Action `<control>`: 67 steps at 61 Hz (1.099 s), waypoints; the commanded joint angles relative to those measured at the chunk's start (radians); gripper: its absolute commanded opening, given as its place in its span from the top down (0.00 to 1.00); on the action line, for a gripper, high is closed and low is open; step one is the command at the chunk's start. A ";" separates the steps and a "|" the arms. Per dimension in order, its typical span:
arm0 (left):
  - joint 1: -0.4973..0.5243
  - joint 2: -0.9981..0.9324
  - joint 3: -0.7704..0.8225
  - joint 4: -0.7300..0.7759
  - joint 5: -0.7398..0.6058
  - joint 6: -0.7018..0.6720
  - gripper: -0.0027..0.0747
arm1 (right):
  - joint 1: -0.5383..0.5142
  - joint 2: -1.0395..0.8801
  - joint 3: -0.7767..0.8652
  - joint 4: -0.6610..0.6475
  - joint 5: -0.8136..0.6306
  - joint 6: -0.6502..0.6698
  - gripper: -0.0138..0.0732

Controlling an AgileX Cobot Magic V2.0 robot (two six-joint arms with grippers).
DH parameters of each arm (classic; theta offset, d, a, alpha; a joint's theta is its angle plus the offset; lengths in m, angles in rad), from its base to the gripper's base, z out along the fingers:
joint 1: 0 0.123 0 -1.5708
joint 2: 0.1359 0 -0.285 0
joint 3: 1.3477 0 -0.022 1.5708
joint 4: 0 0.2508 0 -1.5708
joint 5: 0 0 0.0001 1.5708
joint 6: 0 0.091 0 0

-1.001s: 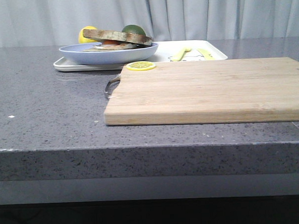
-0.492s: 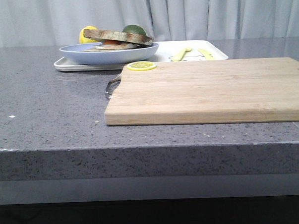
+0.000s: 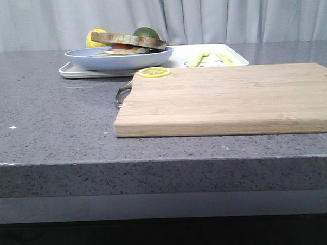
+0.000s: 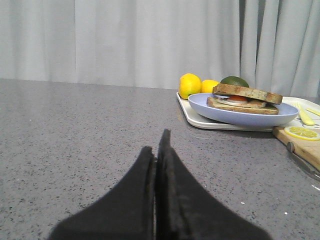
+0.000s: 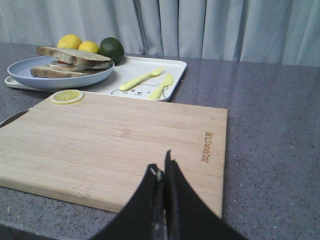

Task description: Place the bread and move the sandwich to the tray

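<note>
The sandwich [image 3: 128, 41] lies on a round light-blue plate [image 3: 117, 60] that stands on the left end of the white tray [image 3: 178, 60] at the back of the counter. Its top slice, the plain bread [image 5: 75, 56], rests tilted over the filling and the lower slice. The sandwich also shows in the left wrist view [image 4: 245, 97]. My left gripper [image 4: 159, 142] is shut and empty over the bare grey counter, well short of the plate. My right gripper [image 5: 162, 162] is shut and empty over the near edge of the wooden cutting board [image 5: 115, 135]. Neither gripper shows in the front view.
The cutting board [image 3: 227, 98] lies in front of the tray, with a lemon slice [image 3: 154, 72] on its far left corner and a metal handle [image 3: 121, 94] at its left end. Two lemons [image 5: 79, 44] and a green fruit [image 5: 111, 47] sit behind the plate. A yellow fork [image 5: 142, 77] and knife [image 5: 162, 86] lie on the tray.
</note>
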 commanded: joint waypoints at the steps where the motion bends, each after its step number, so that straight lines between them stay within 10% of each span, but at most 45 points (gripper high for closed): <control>1: 0.002 -0.024 0.001 -0.002 -0.073 0.001 0.99 | -0.005 -0.036 0.035 0.026 -0.109 0.001 0.92; 57: 0.002 -0.024 0.001 -0.002 -0.073 0.001 0.99 | -0.033 -0.094 0.195 0.076 -0.261 0.002 0.92; 67: 0.002 -0.024 0.001 -0.002 -0.073 0.001 0.99 | -0.033 -0.095 0.195 -0.232 -0.289 0.274 0.92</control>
